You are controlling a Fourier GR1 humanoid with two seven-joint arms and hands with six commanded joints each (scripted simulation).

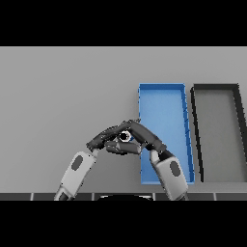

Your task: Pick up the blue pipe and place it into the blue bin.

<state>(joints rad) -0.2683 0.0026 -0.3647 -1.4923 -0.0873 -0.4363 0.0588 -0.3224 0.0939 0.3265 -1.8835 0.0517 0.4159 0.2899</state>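
Blue bin right of robot hands, right robot hand and left robot hand meeting — grips unclear, pipe seen end-on.

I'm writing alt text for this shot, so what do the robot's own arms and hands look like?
Each forearm is a rounded, light grey and white shell with a dark oval inset on its upper face. A dark wrist section leads into each robot hand, the left robot hand and the right robot hand, both near black with slim, segmented fingers. No cables or printed markings show.
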